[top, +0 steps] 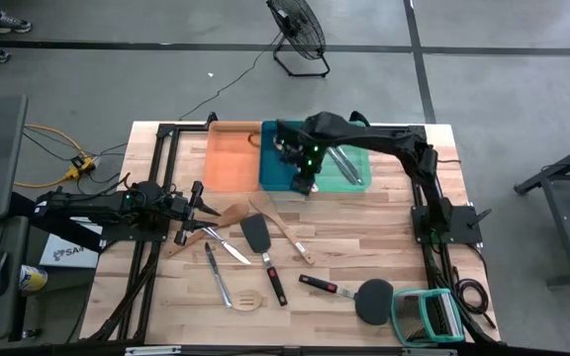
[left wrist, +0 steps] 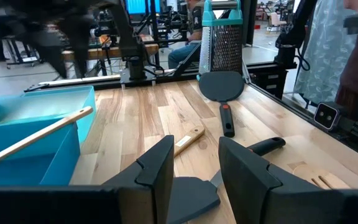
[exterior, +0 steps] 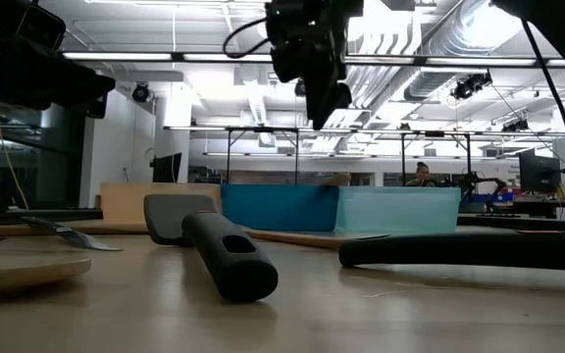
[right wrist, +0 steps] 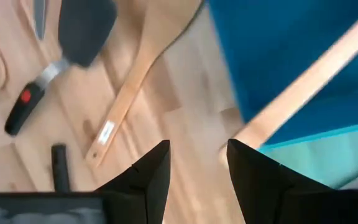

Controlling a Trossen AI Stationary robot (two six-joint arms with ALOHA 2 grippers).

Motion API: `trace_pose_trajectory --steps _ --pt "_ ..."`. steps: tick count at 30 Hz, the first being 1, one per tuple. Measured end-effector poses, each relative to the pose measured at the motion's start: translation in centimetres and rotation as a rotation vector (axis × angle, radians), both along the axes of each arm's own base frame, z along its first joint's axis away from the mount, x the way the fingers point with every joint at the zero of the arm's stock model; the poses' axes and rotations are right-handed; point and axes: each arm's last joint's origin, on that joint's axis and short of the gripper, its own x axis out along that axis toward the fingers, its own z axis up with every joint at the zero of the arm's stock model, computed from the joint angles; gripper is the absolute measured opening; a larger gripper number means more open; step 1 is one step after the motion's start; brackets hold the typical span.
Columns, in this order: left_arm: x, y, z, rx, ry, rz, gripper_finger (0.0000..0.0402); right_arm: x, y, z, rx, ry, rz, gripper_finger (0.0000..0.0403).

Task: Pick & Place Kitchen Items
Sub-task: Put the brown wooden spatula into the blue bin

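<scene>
I see the left gripper [top: 209,206] well above the table's left, fingers parted, empty, beside the wooden spoon [top: 228,215]. Loose utensils lie mid-table: black spatula [top: 262,249], round spatula [top: 359,297]. Right gripper [top: 305,182] hangs over the blue tray [top: 273,164], fingers apart, holding nothing.

Three rectangular trays sit side by side along the far edge of the wooden table [top: 364,247]: an orange tray [top: 231,158] toward the left, a blue tray [top: 277,166] in the middle touching it, and a teal tray [top: 349,170] on the right. A green-framed box grater [top: 426,314] stands at the near right corner. A black floor fan [top: 298,35] stands on the grey floor beyond the far edge.
</scene>
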Motion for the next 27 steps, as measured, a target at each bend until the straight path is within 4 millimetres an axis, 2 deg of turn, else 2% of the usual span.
trace_pose_trajectory --steps 6,12,19,27 --pt "0.0 0.0 0.0 0.0 0.0 0.0 0.0125 0.8 5.0 -0.7 0.01 0.036 0.104 0.0151" --pt "0.0 0.0 0.0 0.0 0.0 0.0 0.0125 1.5 8.6 -3.4 0.03 0.057 0.113 0.0142" --pt "0.0 0.0 0.0 0.0 0.0 0.0 0.0125 1.8 9.7 -6.6 0.027 0.078 -0.016 0.0136" --pt "0.0 0.0 0.0 0.0 0.0 0.0 0.0125 3.0 10.2 -8.1 -0.073 -0.039 -0.232 0.0136"
